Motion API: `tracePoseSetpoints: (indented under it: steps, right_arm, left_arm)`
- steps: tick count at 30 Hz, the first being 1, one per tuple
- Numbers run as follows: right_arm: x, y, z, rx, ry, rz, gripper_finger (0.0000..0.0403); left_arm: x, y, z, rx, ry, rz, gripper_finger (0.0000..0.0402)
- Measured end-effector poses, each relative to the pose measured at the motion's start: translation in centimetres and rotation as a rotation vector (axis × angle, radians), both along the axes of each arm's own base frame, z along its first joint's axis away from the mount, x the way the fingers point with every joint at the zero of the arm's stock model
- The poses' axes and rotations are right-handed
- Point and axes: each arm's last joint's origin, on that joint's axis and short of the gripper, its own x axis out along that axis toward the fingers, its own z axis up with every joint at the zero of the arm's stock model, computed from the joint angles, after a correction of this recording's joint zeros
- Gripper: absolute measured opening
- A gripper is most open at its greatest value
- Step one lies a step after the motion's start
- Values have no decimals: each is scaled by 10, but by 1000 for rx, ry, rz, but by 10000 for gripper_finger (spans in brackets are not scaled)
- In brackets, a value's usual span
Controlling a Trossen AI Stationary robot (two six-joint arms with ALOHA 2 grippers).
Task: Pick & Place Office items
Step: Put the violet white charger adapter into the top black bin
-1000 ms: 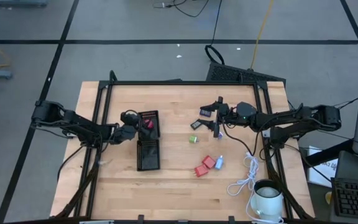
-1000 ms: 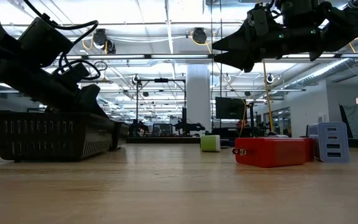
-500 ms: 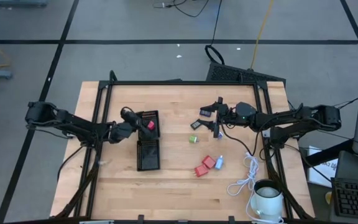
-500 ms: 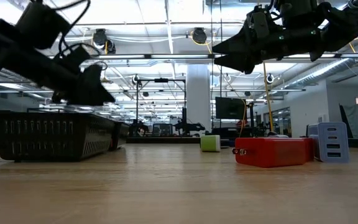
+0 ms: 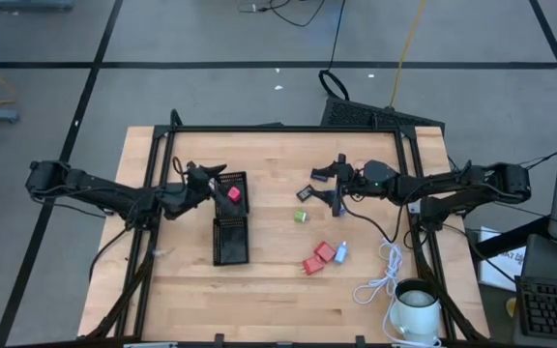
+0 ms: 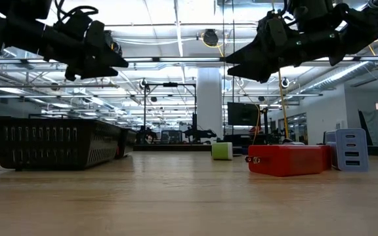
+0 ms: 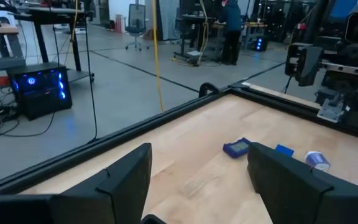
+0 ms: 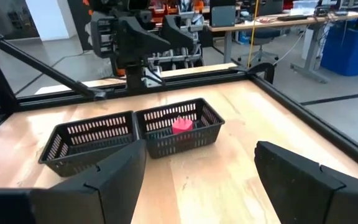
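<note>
The black tray (image 5: 230,220) has two compartments; a red piece (image 5: 233,194) lies in the far one, also seen in the right wrist view (image 8: 181,125). My left gripper (image 5: 211,175) hangs open and level, well above the tray's far left corner (image 6: 107,58). Open and high, my right gripper (image 5: 335,184) stays over a blue piece (image 5: 320,175) and a dark piece (image 5: 303,193). A green block (image 5: 301,217), two red blocks (image 5: 314,263) and a purple block (image 5: 340,253) rest flat on the wood.
A white coiled cable (image 5: 383,273) and a white mug (image 5: 416,307) sit at the near right corner. A black frame rail (image 5: 278,129) borders the table's far side. Bare wood lies left of the tray and along the near edge.
My left gripper has risen out of the tray's far compartment, tipped up to level and moved a little toward the table's far side. The red piece stays in the tray.
</note>
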Motion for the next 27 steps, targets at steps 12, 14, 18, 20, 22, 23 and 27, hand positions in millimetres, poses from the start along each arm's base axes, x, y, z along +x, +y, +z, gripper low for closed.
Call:
tracePoseSetpoints:
  steps: [12, 14, 18, 20, 22, 23, 27]
  right_arm:
    - [-1, 18, -22, 82, 389, 54, 284]
    - [-2, 25, -22, 93, 514, 27, 282]
    - [-12, 36, -22, 81, 786, -32, 281]
    - [-18, 38, -24, 92, 871, -24, 281]
    - [-24, 38, -27, 109, 940, -36, 280]
    - [-26, 38, -28, 117, 966, -47, 280]
    - [-29, 33, -30, 205, 976, -124, 280]
  left_arm:
    - [0, 0, 0, -2, 3, -18, 269]
    - [0, 0, 0, -2, 4, -18, 269]
    - [0, 0, 0, -2, 4, -14, 269]
    - [0, 0, 0, -2, 4, -14, 269]
    - [0, 0, 0, -4, 2, -13, 269]
    - [0, 0, 0, -8, -1, -13, 269]
    - [0, 0, 0, -22, -11, -11, 269]
